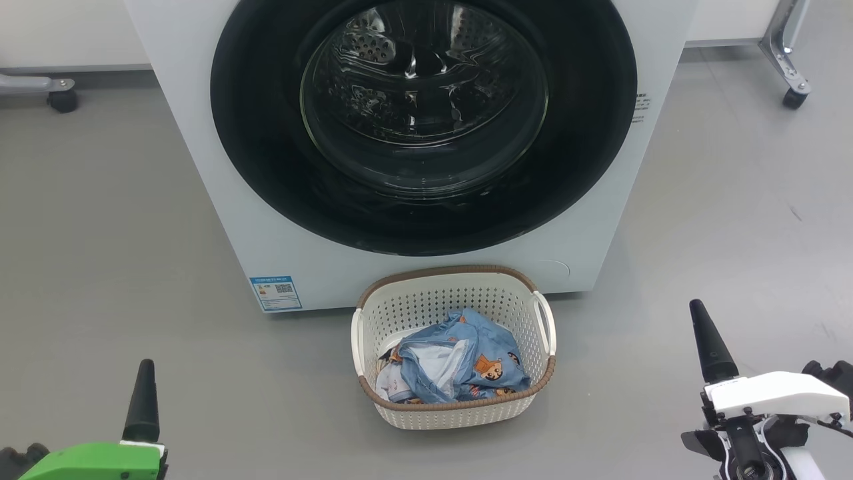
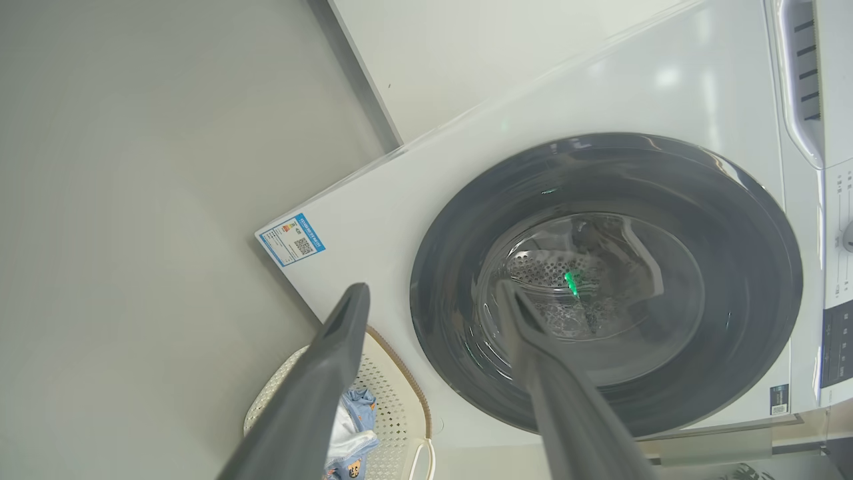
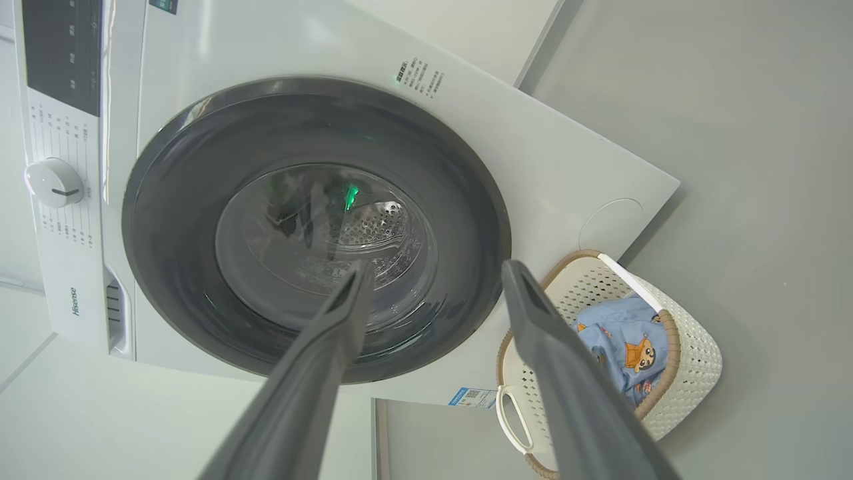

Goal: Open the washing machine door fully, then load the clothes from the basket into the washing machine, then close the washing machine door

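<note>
Nothing of the job had begun as we faced the big white front-loading washing machine (image 1: 193, 147). Its large round, glossy black-rimmed, glass-centred door (image 1: 266, 173) was shut. The light blue cartoon-print clothes (image 1: 460, 363) lay bundled in the small cream-white, brown-rimmed perforated plastic basket (image 1: 453, 270), at six o'clock below the door. Our left tool (image 2: 433, 293), at eight o'clock from the basket, and our right tool (image 3: 438, 268), at four o'clock, both gaped wide, holding nothing. Opening, loading and closing were all left to do. The smooth grey floor (image 1: 100, 233) carried everything, with a castored metal leg (image 1: 793, 87) at two o'clock.
</note>
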Motion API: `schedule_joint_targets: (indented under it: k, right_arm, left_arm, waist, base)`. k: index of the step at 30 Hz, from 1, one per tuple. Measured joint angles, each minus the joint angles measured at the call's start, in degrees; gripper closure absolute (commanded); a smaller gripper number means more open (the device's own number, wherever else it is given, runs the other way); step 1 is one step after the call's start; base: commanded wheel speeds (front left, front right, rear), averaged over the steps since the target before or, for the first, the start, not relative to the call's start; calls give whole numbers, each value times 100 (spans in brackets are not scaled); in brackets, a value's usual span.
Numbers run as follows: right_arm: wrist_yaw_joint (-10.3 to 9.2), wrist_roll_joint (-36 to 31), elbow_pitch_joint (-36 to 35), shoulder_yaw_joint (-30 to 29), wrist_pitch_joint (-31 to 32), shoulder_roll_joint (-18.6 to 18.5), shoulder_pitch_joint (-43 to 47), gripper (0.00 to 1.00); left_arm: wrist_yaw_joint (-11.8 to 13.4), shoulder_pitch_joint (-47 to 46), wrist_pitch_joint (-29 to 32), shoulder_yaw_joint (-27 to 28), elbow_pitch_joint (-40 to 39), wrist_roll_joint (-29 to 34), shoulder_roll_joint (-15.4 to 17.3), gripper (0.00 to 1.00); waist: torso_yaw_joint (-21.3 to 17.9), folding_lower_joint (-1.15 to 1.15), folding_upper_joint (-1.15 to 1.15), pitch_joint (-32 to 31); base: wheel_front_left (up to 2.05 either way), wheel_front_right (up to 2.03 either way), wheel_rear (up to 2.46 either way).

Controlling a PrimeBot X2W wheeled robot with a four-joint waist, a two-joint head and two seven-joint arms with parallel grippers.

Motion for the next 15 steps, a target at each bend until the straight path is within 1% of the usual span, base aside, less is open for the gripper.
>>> schedule_joint_targets:
  k: [12, 15]
  right_arm:
    - [1, -1384, -219, 343, -200, -164, -110, 0]
    - [1, -1778, -244, 449, -249, -219, -152, 0]
  left_arm:
    - [51, 63, -156, 41, -235, 1530, 102, 0]
    - [57, 79, -208, 11, -305, 1942, 170, 0]
  waist:
    - [-8, 0, 0, -21]
    - [-12, 0, 0, -28]
  base:
    - [0, 0, 0]
    - [0, 0, 0]
